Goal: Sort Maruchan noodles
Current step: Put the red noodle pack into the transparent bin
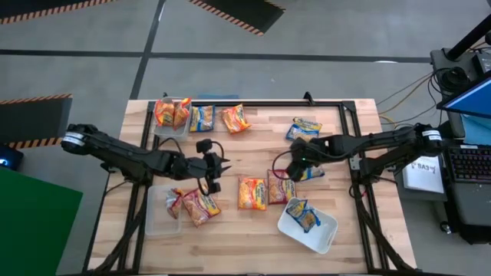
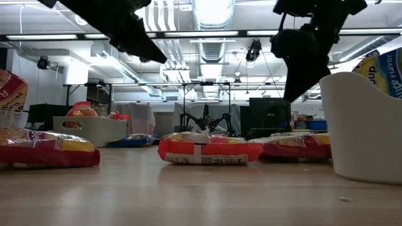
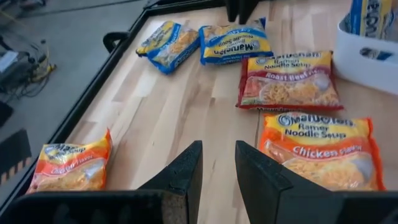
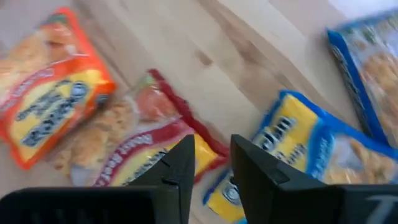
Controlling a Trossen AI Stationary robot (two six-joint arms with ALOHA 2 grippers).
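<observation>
Sorting, mid-pick: my right pincer (image 4: 208,163), fingers slightly apart and empty, hovers over the red roast-beef packet (image 4: 134,146) lying mid-desk beside a blue packet (image 4: 292,137); next, descend and clamp; left pincer (image 3: 217,168) idles, likewise slightly apart.

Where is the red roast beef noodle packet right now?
In the high view the red roast beef packet lies mid-table, right of the orange chicken packet, under the right gripper.

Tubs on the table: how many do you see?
3, by the high view: top-left tub with orange packets, bottom-left tub with red packets, bottom-right tub with a blue packet. None seems hidden.
</observation>
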